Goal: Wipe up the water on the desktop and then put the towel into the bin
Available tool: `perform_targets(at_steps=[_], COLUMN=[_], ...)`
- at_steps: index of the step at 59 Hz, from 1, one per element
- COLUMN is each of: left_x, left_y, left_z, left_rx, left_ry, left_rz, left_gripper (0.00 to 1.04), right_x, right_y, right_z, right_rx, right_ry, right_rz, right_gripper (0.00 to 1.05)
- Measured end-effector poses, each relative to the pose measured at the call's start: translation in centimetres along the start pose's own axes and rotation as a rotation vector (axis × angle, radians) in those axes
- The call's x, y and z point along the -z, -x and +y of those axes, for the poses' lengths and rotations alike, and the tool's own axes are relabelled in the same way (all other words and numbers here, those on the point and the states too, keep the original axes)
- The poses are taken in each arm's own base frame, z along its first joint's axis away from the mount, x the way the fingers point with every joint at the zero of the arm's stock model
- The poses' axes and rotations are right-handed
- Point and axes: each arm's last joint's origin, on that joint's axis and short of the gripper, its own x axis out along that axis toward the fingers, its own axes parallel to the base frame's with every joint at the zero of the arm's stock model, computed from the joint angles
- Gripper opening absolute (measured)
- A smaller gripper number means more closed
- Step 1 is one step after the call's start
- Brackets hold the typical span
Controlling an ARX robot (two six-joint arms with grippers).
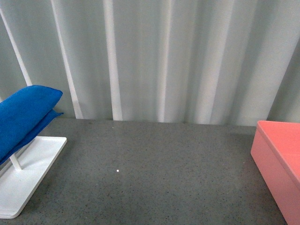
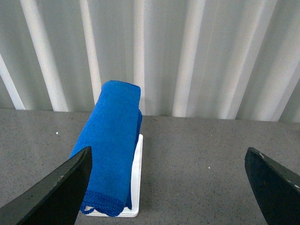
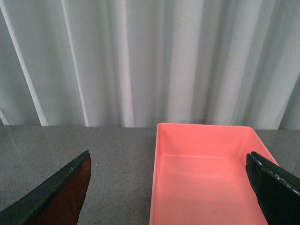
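Left tool jaws wide apart, empty | towel ahead of it, draped over white rack on bench, long axis pointing away | right tool apart, empty, facing bin | left tool likely nearer towel.

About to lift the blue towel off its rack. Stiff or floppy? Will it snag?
The towel looks like soft terry draped folded over the rack, so it will probably sag either side of a grip. It likely weighs little. Pulled sideways it might drag the light-looking rack along; lifting straight up seems safer.
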Motion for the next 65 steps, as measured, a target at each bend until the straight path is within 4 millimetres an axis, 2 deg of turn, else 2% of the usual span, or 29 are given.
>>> perform_targets(at_steps=[43,47,49,52,55,60,65], left_x=[0.0,0.1,-0.1,-0.7,-2.2,-5.9,-8.1], left_y=[0.0,-0.2,-0.6,-1.5,-3.1,-6.6,-9.9], left_z=[0.0,0.1,0.3,0.7,1.1,2.4,3.6], left_rx=[0.0,0.0,-0.024,-0.045,-0.023,-0.01,-0.014], left_ry=[0.0,0.134,0.233,0.278,0.291,0.235,0.164], left_rz=[0.0,0.253,0.382,0.438,0.429,0.365,0.375], left_gripper=[0.98,0.98,0.98,0.98,0.98,0.98,0.98], right_x=[0.0,0.0,0.0,0.0,0.0,0.0,0.0], right_y=[0.0,0.0,0.0,0.0,0.0,0.0,0.0], right_z=[0.0,0.0,0.0,0.0,0.0,0.0,0.0], right_rx=[0.0,0.0,0.0,0.0,0.0,0.0,0.0], right_ry=[0.0,0.0,0.0,0.0,0.0,0.0,0.0], right_rz=[0.0,0.0,0.0,-0.001,-0.001,-0.001,-0.001], right_gripper=[0.98,0.98,0.98,0.98,0.98,0.98,0.98])
